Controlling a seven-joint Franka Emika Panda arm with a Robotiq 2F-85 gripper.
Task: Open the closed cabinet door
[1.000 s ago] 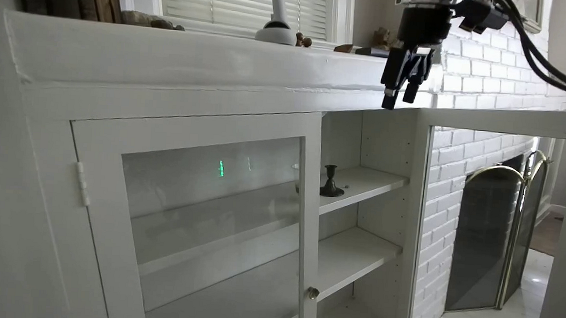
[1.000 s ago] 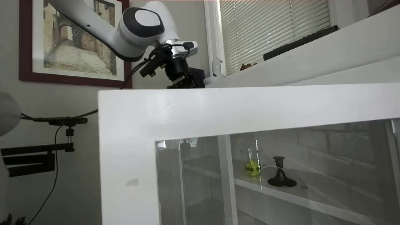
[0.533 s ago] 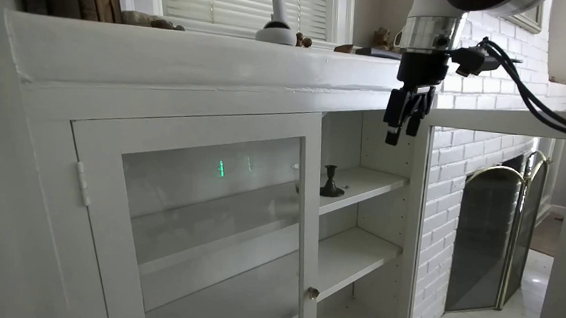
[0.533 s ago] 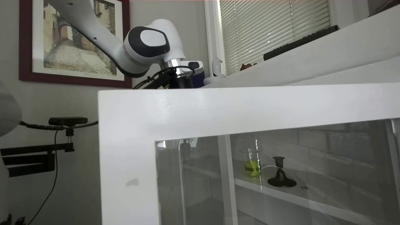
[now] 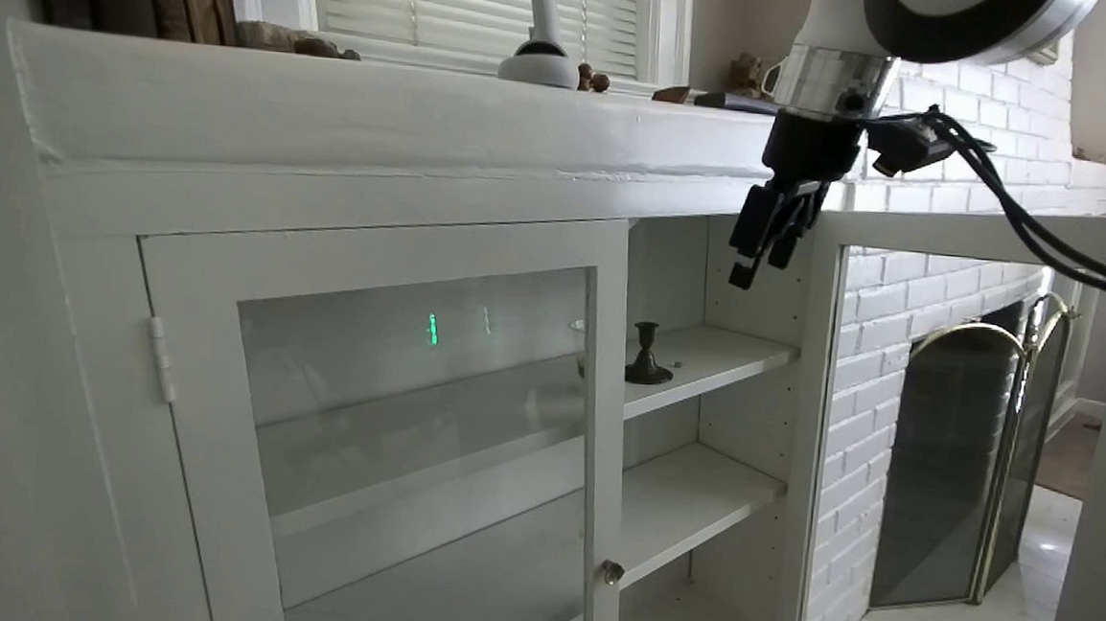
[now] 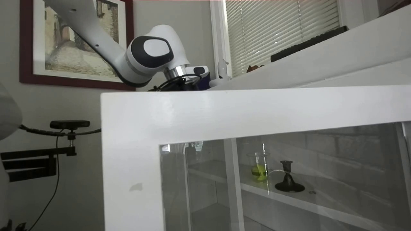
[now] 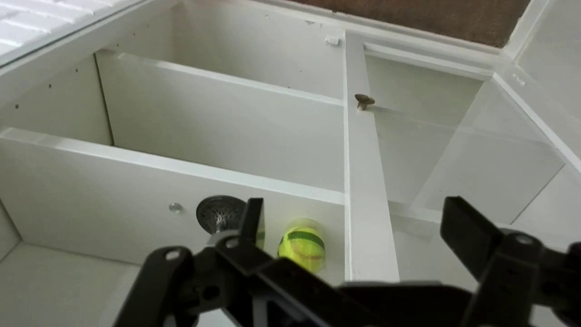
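The closed cabinet door [image 5: 374, 259] has a white frame around a glass pane, in an exterior view. Its small metal knob [image 5: 611, 572] sits low on the edge nearest the open bay. In the wrist view the door's edge [image 7: 368, 181] runs up the middle with the knob [image 7: 364, 101] near the top, apart from the fingers. My gripper [image 5: 762, 266] hangs tilted in front of the open bay, above and to the right of the knob. In the wrist view the gripper [image 7: 354, 204] has its fingers wide apart with nothing held. In the other exterior picture its fingers are hidden behind white framing.
A second glass door [image 5: 999, 237] stands swung open on the right; its frame [image 6: 224, 112] fills an exterior view. A dark candle holder [image 5: 646, 359] and a glass with a yellow-green ball [image 7: 302, 250] stand on the upper shelf. A mantel ledge [image 5: 430, 121] juts out above.
My gripper has come down from mantel height to in front of the open bay, then shifted slightly left and tilted, fingertips leading left. Both doors have not moved.
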